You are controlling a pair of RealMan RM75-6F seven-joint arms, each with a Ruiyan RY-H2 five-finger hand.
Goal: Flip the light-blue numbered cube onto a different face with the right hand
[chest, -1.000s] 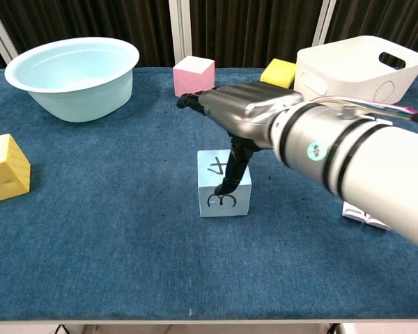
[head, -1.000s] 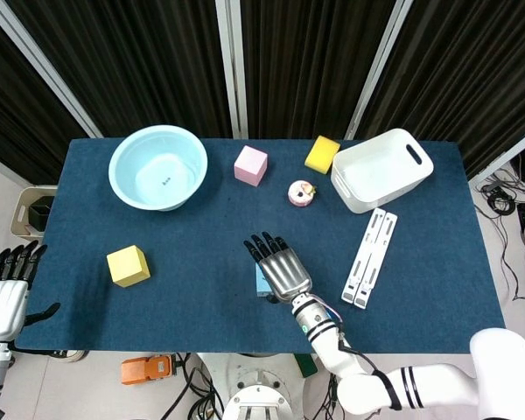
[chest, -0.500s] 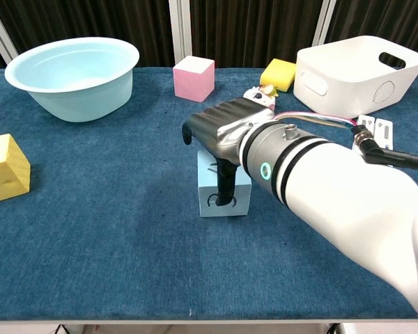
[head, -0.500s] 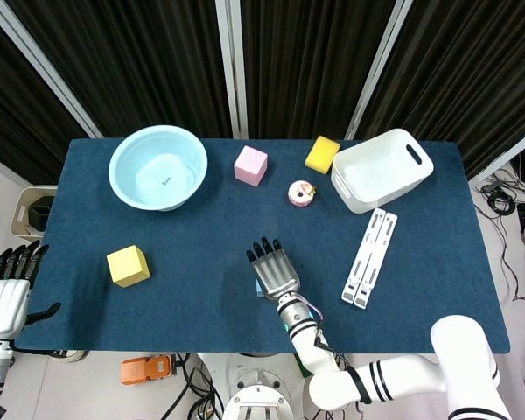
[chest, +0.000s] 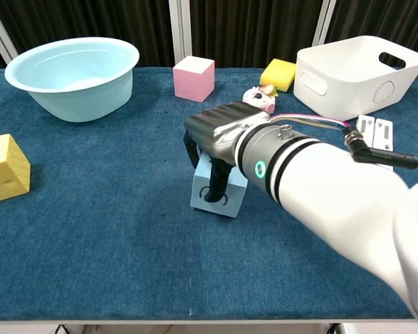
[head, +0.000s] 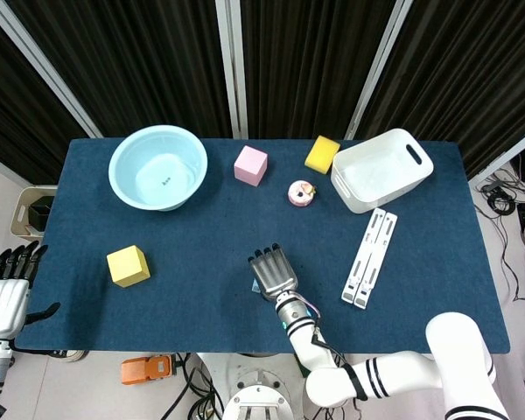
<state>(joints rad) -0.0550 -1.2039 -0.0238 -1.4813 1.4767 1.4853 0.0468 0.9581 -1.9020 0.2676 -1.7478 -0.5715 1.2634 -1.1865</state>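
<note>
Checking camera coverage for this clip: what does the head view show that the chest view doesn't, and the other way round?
Only the head view shows the left hand, off the table's left edge with fingers apart, holding nothing, and the whole white stand.

Only the chest view shows the light-blue cube clearly: tilted, with dark fingers of the right hand down over its near face.

Both show the right hand, basin, pink cube, yellow cube, sponge and white bin.

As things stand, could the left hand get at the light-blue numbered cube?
Probably not. The left hand hangs off the table's left edge, far from the light-blue numbered cube, and the right hand already covers the cube with fingers curled over its near face.
</note>
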